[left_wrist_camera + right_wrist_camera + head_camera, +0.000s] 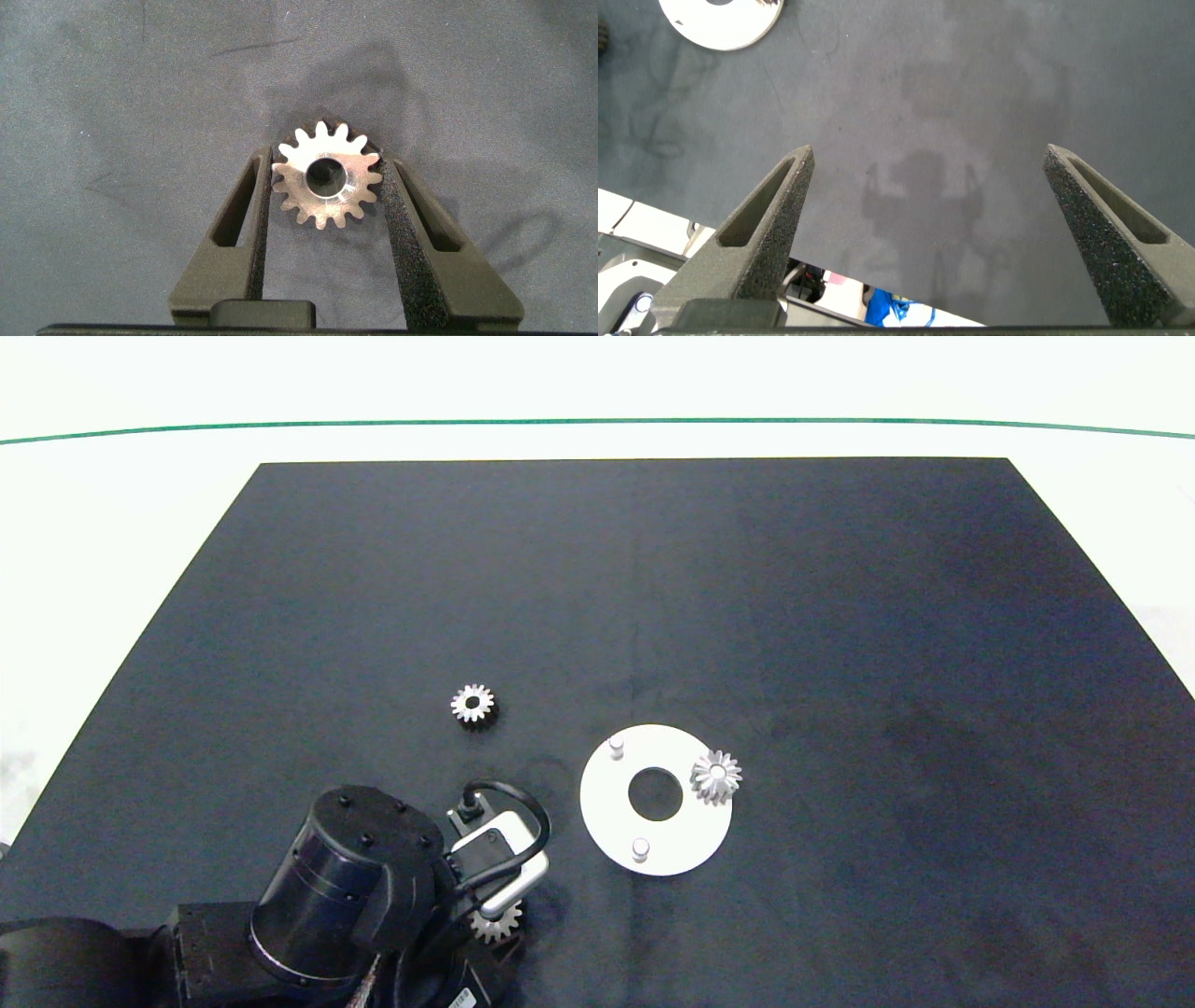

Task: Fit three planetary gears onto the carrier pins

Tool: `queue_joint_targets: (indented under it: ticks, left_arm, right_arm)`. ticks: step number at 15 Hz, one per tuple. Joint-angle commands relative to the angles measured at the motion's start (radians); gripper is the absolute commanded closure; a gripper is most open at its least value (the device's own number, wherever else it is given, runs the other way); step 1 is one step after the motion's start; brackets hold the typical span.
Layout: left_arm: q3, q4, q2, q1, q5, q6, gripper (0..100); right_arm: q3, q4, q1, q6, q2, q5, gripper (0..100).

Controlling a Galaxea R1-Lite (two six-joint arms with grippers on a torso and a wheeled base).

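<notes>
1 silver gear [716,777] sits on a carrier pin; 2 pins [616,747] [640,848] bare.

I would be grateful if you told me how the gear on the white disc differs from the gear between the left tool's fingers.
The gear on the disc sits over a pin at the white disc's right edge; the gear at the left tool lies flat on the dark mat, off the disc. The disc gear's hole is filled by a pale pin; the other's hole is dark and empty. No tool is near the disc gear; grey fingers flank the other. Both are silver toothed gears.
</notes>
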Motion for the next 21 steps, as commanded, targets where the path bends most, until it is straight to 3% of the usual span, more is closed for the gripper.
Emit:
queue_joint_targets:
  ticks: [1, 6, 8, 9, 12, 13, 15, 21]
  left_arm:
    - [-0.002, -0.002, 0.009, 0.0, 0.002, 0.002, 73]
    - [0.001, 0.001, -0.005, -0.009, 0.002, 0.005, 82]
    - [-0.042, 0.009, -0.036, -0.014, 0.002, 0.016, 86]
    - [-0.076, 0.038, -0.04, -0.02, 0.002, 0.022, 87]
    - [-0.222, 0.243, -0.066, -0.035, 0.003, 0.022, 87]
    - [-0.255, 0.259, -0.066, -0.037, 0.005, 0.022, 87]
    - [-0.28, 0.256, -0.051, -0.062, 0.031, 0.022, 87]
    - [-0.307, 0.187, 0.049, -0.147, 0.045, 0.023, 87]
  right_arm:
    - [0.0, 0.004, 0.0, 0.0, -0.002, -0.002, 0]
    - [-0.005, 0.005, 0.0, 0.0, 0.0, -0.002, 0]
    - [-0.01, 0.021, 0.0, 0.0, -0.008, -0.002, 0]
    - [-0.011, 0.021, 0.0, 0.0, -0.014, -0.002, 0]
    - [-0.024, 0.022, 0.0, 0.0, -0.026, -0.002, 0]
    - [-0.031, 0.022, 0.0, 0.0, -0.026, -0.002, 0]
    - [-0.051, 0.024, 0.0, -0.002, -0.025, -0.002, 0]
    - [-0.134, 0.087, 0.0, -0.002, -0.029, -0.002, 0]
